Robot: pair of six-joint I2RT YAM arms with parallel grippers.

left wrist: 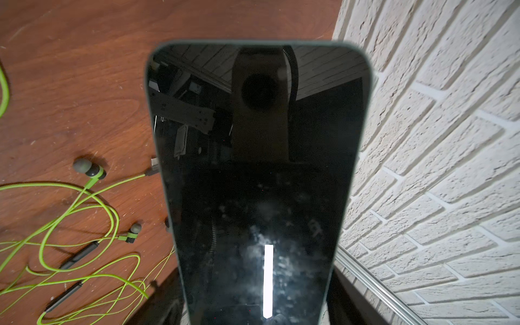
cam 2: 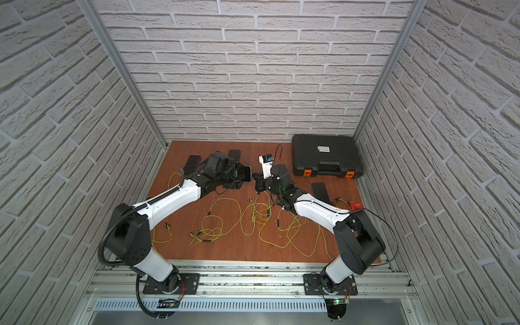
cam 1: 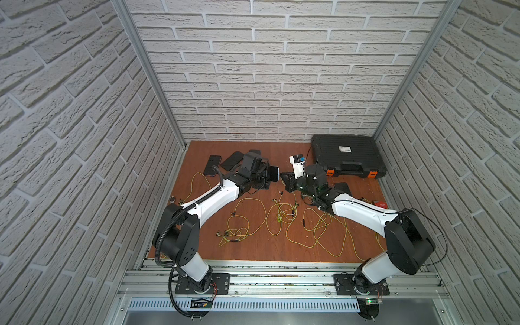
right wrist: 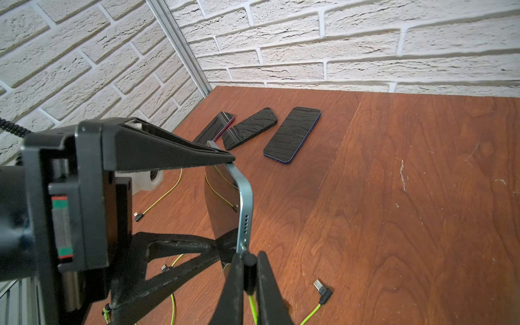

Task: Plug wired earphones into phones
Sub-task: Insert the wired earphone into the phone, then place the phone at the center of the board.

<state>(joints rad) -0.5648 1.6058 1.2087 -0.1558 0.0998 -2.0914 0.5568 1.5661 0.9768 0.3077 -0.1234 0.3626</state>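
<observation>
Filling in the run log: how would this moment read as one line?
left gripper: holds phone off table | right gripper: pinches plug at phone's bottom edge | seated: cannot tell

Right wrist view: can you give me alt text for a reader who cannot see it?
The right gripper pinches a dark plug on a green cord at the bottom edge of a phone that the left gripper holds on edge above the wooden table. Three more phones lie flat near the brick wall.
</observation>
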